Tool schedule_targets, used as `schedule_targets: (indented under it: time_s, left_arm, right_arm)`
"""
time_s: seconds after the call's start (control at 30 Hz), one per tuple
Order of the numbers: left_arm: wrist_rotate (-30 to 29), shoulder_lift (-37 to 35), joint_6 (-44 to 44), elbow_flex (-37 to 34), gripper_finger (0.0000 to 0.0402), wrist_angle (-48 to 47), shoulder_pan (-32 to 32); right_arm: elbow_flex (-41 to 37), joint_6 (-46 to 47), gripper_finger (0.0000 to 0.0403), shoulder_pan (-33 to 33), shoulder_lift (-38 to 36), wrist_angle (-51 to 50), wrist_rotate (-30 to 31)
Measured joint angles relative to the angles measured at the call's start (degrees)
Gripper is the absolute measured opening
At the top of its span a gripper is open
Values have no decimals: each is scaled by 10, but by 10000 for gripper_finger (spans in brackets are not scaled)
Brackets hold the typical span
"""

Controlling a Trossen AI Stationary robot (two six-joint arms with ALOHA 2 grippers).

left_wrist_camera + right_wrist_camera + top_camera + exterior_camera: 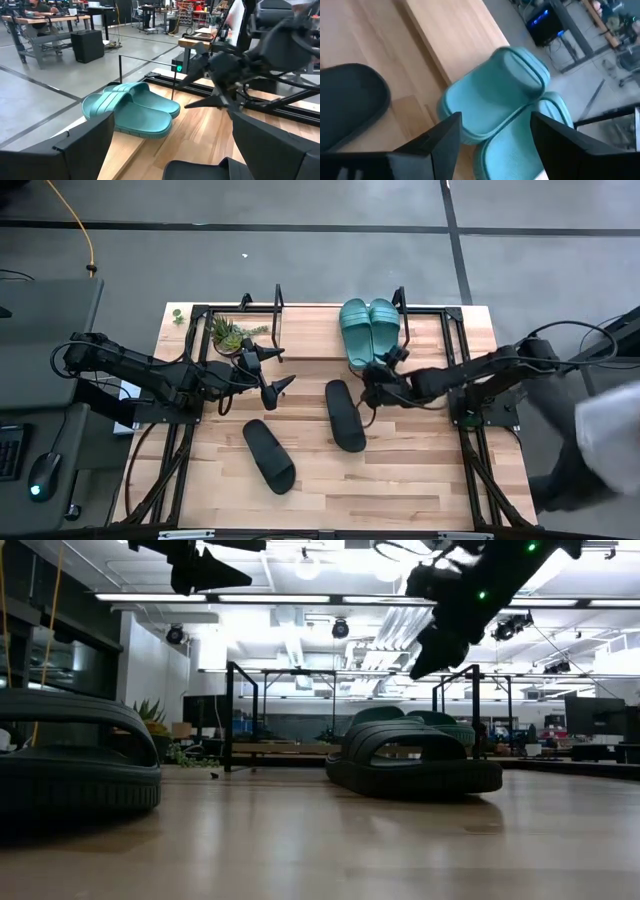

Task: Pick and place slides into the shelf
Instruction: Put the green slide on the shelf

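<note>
Open tabletop (400,480) lies in front of both arms. Two teal slides (367,330) sit side by side on the shelf (300,330) (a small plant (228,335) stands beyond its left end); two black slides (345,415) lie on the table. The left gripper (272,372) and right gripper (385,375) both hover spread and empty.

So the table (400,480) is a light butcher-block wood top. At the far edge sits the shelf (300,340), a low rack with a pale board base and black wire end frames. Two teal slides (367,330) sit side by side on that board, touching. Two black slides (345,415) lie loose on the tabletop, well apart. A small green plant (228,333) sits near the shelf's left end.
</note>
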Motion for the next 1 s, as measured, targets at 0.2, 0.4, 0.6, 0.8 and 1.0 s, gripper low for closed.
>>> schedule_targets:
  time_s: [0.2, 0.4, 0.6, 0.8, 1.0]
  left_arm:
    - [0, 0, 0, 0, 381, 4, 0]
    - [0, 0, 2, 0, 381, 4, 0]
    - [0, 0, 2, 0, 381, 4, 0]
    - [0, 0, 2, 0, 381, 4, 0]
    - [-3, 0, 2, 0, 381, 5, 0]
  right_arm:
    - [0, -18, 226, -40, 3, 11, -26]
    - [-29, -43, 226, -59, 6, 49, -40]
    - [-83, -97, 226, -65, 6, 160, -53]
    - [-90, -111, 226, -72, 6, 188, -76]
    - [-90, -109, 226, -72, 6, 184, -100]
